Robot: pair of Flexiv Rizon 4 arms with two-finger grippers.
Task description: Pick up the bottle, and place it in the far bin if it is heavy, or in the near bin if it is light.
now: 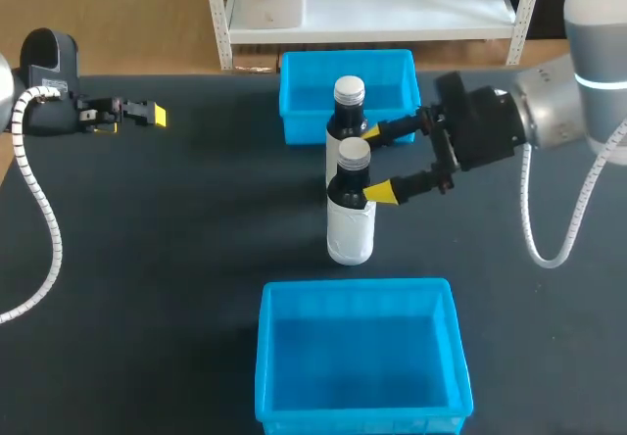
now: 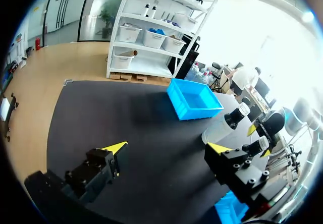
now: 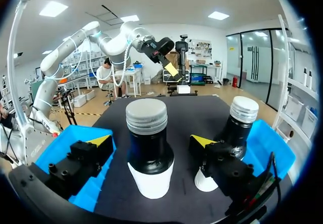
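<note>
Dark tabletop (image 1: 147,259) is being shared by two bottles. The front bottle (image 1: 350,224) is being straddled at its neck by the right tool (image 1: 378,163), spread wide, gripping nothing. The rear bottle (image 1: 349,102), just behind it, is being endangered: a closing finger could topple it.

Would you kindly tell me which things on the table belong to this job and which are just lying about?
Job: bottle between the right gripper's open fingers; far bin; near bin.
Lying about: second bottle beside it, untouched; left gripper, open, away at the side.
</note>
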